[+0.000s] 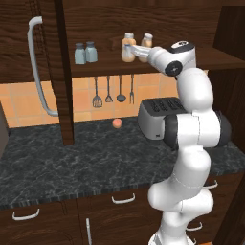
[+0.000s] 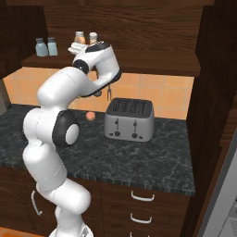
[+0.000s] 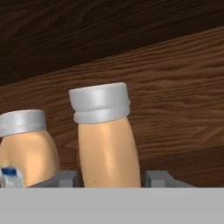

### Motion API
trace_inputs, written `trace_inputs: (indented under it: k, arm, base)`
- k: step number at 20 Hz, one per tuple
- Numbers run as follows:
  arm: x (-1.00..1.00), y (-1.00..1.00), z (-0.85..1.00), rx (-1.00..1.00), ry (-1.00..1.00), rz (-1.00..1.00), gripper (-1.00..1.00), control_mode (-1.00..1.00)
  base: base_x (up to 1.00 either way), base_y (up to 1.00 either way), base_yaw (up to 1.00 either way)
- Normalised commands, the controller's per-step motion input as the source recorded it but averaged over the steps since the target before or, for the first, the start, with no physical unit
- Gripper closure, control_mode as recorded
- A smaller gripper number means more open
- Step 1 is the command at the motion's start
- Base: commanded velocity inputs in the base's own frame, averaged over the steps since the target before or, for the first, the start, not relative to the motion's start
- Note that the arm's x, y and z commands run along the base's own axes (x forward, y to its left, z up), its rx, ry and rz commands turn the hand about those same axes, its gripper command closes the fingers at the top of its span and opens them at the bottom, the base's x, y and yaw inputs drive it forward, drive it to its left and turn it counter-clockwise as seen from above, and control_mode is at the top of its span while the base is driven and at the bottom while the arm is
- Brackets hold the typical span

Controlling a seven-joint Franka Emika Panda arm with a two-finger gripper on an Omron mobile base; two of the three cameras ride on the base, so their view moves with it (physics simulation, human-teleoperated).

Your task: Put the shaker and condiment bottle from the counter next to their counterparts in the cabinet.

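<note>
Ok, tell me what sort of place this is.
A rendered home kitchen, most likely. A silver four-slot toaster stands on a black marble-veined counter, dark utensils hang against an orange tiled wall, and a dark wooden wall cabinet shelf holds shakers and orange bottles.

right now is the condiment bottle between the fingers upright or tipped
Roughly upright, cap on top. In the hand view the condiment bottle leans slightly between the fingers; the left base view shows it standing on the cabinet shelf.

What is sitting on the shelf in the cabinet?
On the shelf stand two blue-grey shakers on the left and two orange condiment bottles on the right. The gripper is at one bottle, covering part of it.
</note>
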Motion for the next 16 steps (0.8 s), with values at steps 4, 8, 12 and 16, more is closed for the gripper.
trace_inputs:
  k: [4,8,12,16]
  arm:
    - [0.00,0.08,0.03,0.00,0.02,0.06,-1.00,-1.00]
    - [-0.02,0.08,0.13,0.00,0.00,0.04,-1.00,-1.00]
    - [-0.42,-0.06,0.36,0.00,0.00,0.04,-1.00,-1.00]
    - [-0.94,-0.34,0.55,0.00,0.00,0.04,-1.00,-1.00]
  base:
    - [0.00,0.00,0.00]
    - [0.00,0.00,0.00]
    - [0.00,0.00,0.00]
    - [0.00,0.00,0.00]
